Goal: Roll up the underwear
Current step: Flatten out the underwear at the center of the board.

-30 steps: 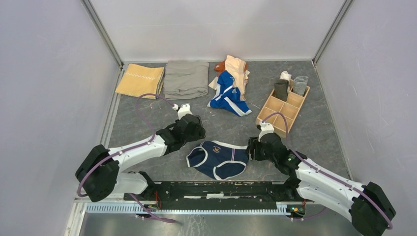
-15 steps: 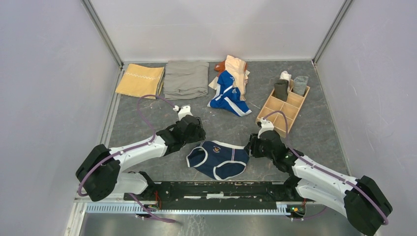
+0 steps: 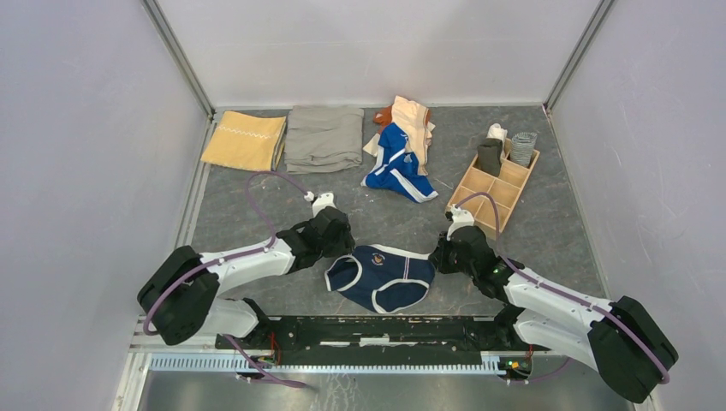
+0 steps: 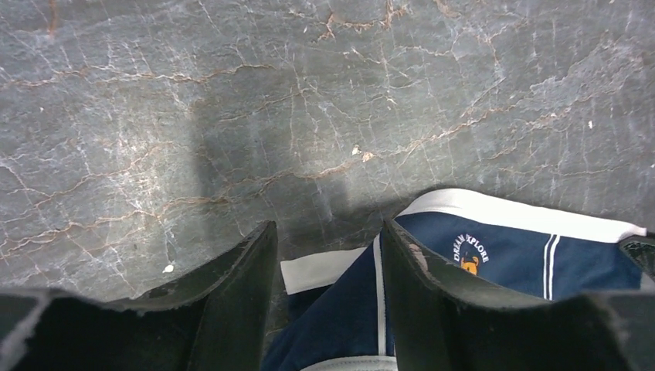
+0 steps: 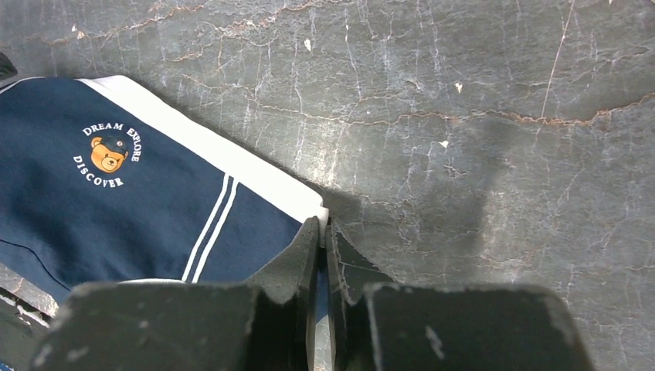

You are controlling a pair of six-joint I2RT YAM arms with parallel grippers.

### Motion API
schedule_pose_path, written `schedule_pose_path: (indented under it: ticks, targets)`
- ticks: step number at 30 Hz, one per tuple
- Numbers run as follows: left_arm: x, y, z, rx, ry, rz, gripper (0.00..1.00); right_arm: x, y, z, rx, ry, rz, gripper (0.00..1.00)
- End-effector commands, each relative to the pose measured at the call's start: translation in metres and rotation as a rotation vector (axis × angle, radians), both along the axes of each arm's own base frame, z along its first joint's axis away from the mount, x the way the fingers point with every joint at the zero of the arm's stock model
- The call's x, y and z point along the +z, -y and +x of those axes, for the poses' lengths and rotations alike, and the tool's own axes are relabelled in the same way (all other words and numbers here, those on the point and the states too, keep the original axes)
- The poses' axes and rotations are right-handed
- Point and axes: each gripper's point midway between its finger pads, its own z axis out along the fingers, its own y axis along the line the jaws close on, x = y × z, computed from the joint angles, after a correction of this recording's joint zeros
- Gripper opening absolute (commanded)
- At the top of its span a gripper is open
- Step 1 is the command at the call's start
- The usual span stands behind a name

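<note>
- The navy underwear [image 3: 379, 278], seen from above, lies flat on the grey table [image 3: 548, 231] close to its front edge, between the two arms. Its leg openings face the black base rail [image 3: 385, 328] and stop just short of it.
- We see the left claw [image 3: 342, 248] at the left corner of the waistband and the right claw [image 3: 438, 255] at the right corner. Beyond the waistband the tabletop is bare as far as the blue and peach pile [image 3: 401, 152]. The wooden tray [image 3: 494, 184] stands near, behind the right arm. The yellow cloth [image 3: 244, 139] and grey cloth [image 3: 324, 137] lie side by side, along the back edge.
- From the left wrist we find the fingers [image 4: 241, 278] spread, with the white waistband corner lying between them. The right-hand finger overlaps the cloth's edge, and there is bare table ahead.
- From the right wrist we find the fingers pressed together, pinching the waistband's white corner. The bear print [image 5: 108, 154] lies to the left, with bare table ahead and to the right.
</note>
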Motion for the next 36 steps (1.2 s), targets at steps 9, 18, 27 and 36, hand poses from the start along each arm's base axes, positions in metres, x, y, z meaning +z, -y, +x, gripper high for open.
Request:
schedule_pose_path:
  ticks: [9, 18, 27, 36]
  targets:
    - [-0.006, 0.022, 0.002, -0.048, -0.007, -0.088, 0.31, 0.015, -0.011, 0.007, 0.087, 0.079, 0.018, 0.0]
    - [0.062, 0.028, 0.031, -0.025, 0.165, -0.146, 0.02, 0.065, -0.011, 0.019, 0.154, 0.236, -0.015, 0.0]
    - [0.124, 0.001, 0.025, 0.026, 0.328, -0.213, 0.02, 0.115, -0.008, 0.023, 0.189, 0.364, -0.032, 0.0]
    - [0.106, -0.032, 0.005, 0.161, 0.254, -0.201, 0.19, 0.219, -0.059, 0.021, 0.492, 0.534, 0.053, 0.0]
